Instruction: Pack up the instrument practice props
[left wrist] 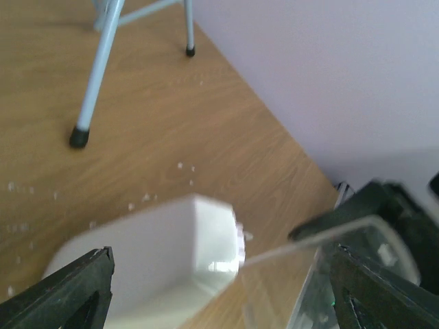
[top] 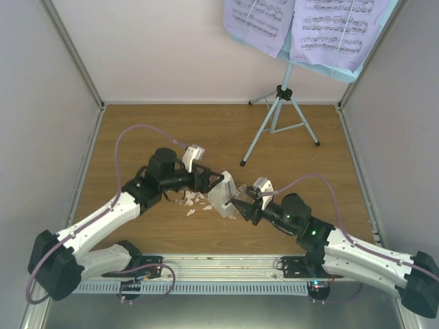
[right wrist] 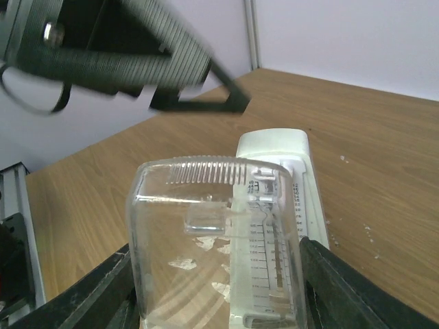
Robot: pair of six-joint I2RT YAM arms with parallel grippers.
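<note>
Scale on metronome (right wrist: 271, 145), right-wrist view only

The sheet-music pages (top: 329, 31) carry printed staves of notes, no legible words; the metronome (right wrist: 274, 147) face bears a scale of figures too small to read

On my top feed I see a brown wood-grain tabletop (top: 171, 130), boxed in by plain pale walls (top: 158, 48) with grey metal corner posts (top: 72, 51). A ribbed silver metal rail (top: 226, 286) runs along its near edge. Small white crumbs (top: 192, 201) lie scattered on the wood near the middle, and finer specks show in both wrist feeds.
</note>
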